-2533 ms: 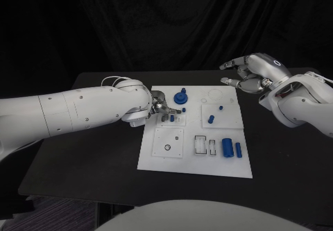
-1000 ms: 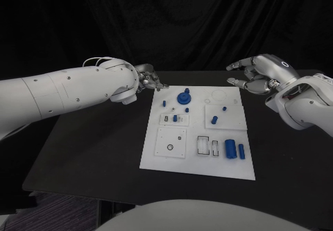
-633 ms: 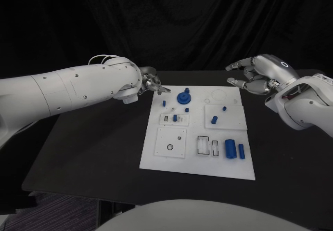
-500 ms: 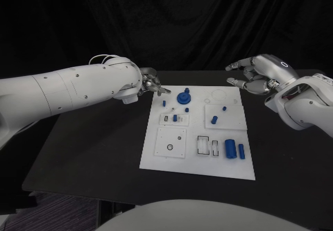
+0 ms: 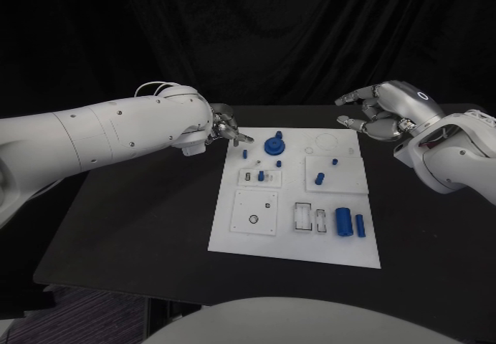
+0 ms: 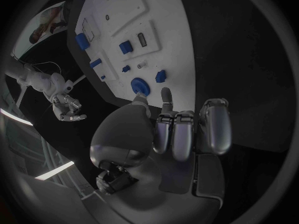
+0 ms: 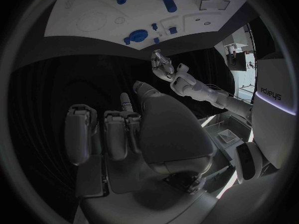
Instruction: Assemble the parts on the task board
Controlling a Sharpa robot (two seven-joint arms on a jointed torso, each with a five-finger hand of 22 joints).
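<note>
Since the earliest frame the left hand (image 5: 226,131) has moved away from the middle of the board's left side and pulled back to hover at the board's upper left corner, where it has barely shifted over the last half second. In the left wrist view its silver fingers (image 6: 181,132) lie curled side by side with nothing between them, the tips pointing toward the white rectangular task board (image 5: 253,244).

Just beside that hand, in the upper middle of the head view, stands a round blue disc with a knob on top (image 5: 273,146), with a small blue peg (image 5: 244,153) to its left. Lower on the board a short blue block (image 5: 261,175) stands in a raised white square, and a blue cylinder (image 5: 318,178) lies on the square to its right. Two larger blue cylinders (image 5: 347,219) lie side by side near the board's lower right.

At the upper right of the frame the right hand (image 5: 380,110) hangs above the black table (image 5: 135,236), off the board's far corner, fingers loosely curled and apart, empty.
</note>
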